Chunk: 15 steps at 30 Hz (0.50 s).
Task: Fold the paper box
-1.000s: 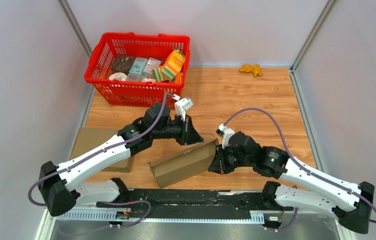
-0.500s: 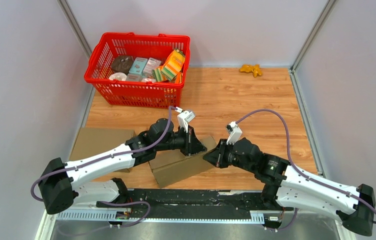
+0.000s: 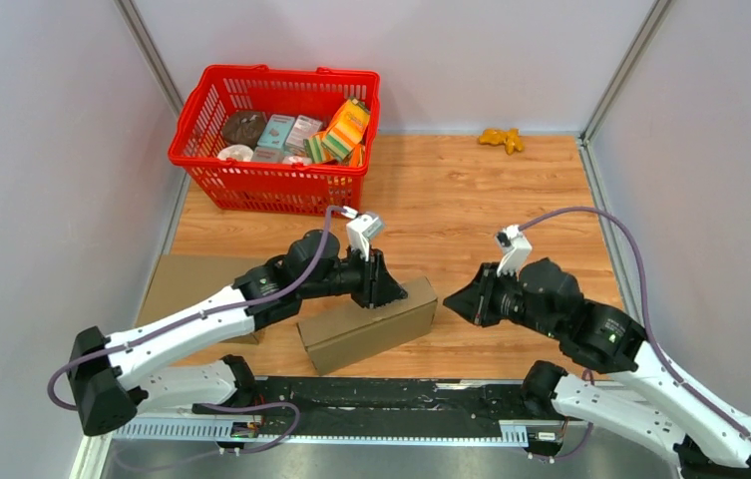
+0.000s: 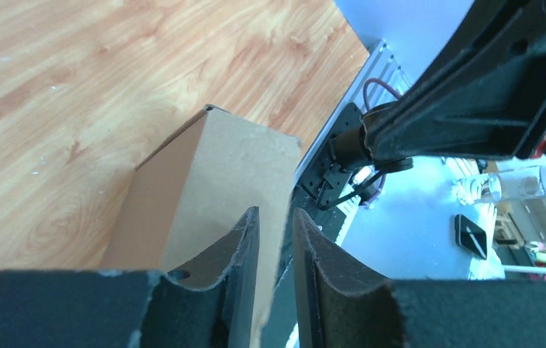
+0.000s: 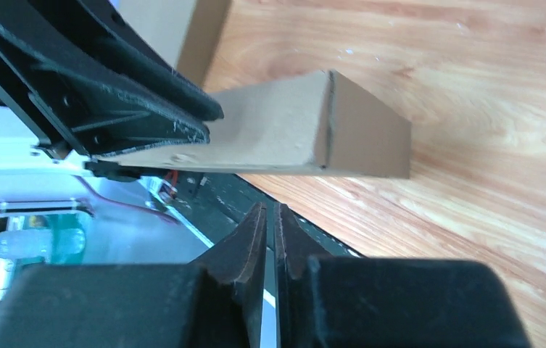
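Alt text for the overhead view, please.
A cardboard box lies near the front edge of the table, the left gripper at its top and the right gripper just clear of its right end. A red basket of groceries stands at the far left.

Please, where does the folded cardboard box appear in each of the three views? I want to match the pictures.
Top external: the box lies low in the centre, near the table's front edge.
Left wrist: the box fills the centre and runs down to the bottom edge.
Right wrist: the box lies across the upper middle, its end face on the right.
Shared landmark: the wood table under it.
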Available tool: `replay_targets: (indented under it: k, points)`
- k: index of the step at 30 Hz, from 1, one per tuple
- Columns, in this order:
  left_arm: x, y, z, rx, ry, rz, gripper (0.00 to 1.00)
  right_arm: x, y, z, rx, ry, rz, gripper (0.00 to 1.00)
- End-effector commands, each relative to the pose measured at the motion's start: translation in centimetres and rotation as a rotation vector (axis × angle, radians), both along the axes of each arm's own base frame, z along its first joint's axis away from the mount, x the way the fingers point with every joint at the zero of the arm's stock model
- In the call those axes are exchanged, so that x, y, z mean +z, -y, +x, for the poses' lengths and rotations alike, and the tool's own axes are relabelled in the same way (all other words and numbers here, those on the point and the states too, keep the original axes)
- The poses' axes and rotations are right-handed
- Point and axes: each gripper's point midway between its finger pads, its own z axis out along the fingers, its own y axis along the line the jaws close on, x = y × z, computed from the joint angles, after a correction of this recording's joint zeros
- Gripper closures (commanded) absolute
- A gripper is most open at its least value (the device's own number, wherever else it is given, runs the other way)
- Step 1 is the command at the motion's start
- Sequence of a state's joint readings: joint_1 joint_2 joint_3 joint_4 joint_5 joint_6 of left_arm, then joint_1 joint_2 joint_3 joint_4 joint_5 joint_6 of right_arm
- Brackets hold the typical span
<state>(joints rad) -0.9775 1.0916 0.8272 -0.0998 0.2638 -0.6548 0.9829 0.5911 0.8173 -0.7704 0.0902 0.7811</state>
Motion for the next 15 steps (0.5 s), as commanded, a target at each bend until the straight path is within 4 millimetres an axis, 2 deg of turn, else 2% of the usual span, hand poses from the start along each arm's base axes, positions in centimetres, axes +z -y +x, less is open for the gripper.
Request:
replay_targets:
  k: [1, 3, 4, 6, 7, 8, 9, 10, 12, 13, 15]
  points:
    - [4.8, -2.9, -0.5, 0.034, 0.091, -0.004, 0.68, 4.5, -2.7, -0.1, 0.195, 0.028, 0.105, 0.9]
    - [4.7, -4.2, -0.6, 0.067, 0.079, 0.016, 0.74, 5.1, -3.7, 1.3, 0.21, 0.022, 0.126, 0.92]
    - [4.5, -4.9, -1.0, 0.074, 0.072, 0.014, 0.77, 6.0, -4.5, 1.2, 0.263, 0.03, 0.163, 0.94]
    - [3.5, -5.8, -1.6, 0.086, 0.029, 0.02, 0.83, 4.8, -4.9, 2.5, 0.271, -0.002, 0.149, 0.97]
    - [2.3, -6.6, -2.0, 0.098, 0.009, 0.025, 0.86, 4.9, -5.3, 2.4, 0.318, -0.004, 0.18, 1.0]
    - [1.6, -7.2, -2.3, 0.116, -0.022, 0.027, 0.9, 4.4, -5.5, 2.7, 0.334, -0.014, 0.19, 1.0]
    - [0.9, -7.8, -2.5, 0.132, -0.037, 0.026, 0.91, 2.7, -5.1, 3.3, 0.313, -0.056, 0.195, 1.0]
    - [-0.4, -8.8, -3.1, 0.15, -0.049, 0.024, 0.92, 2.8, -5.3, 3.2, 0.351, -0.05, 0.234, 1.0]
    - [-1.7, -9.9, -3.5, 0.197, -0.093, 0.01, 0.94, 1.3, -4.8, 3.5, 0.352, -0.072, 0.253, 1.0]
    - [-2.8, -10.8, -4.1, 0.213, -0.107, -0.004, 0.95, -0.5, -4.6, 3.2, 0.357, -0.102, 0.251, 1.0]
    - [-3.7, -11.1, -4.6, 0.238, -0.161, -0.048, 0.96, -2.3, -4.1, 3.3, 0.338, -0.118, 0.247, 1.0]
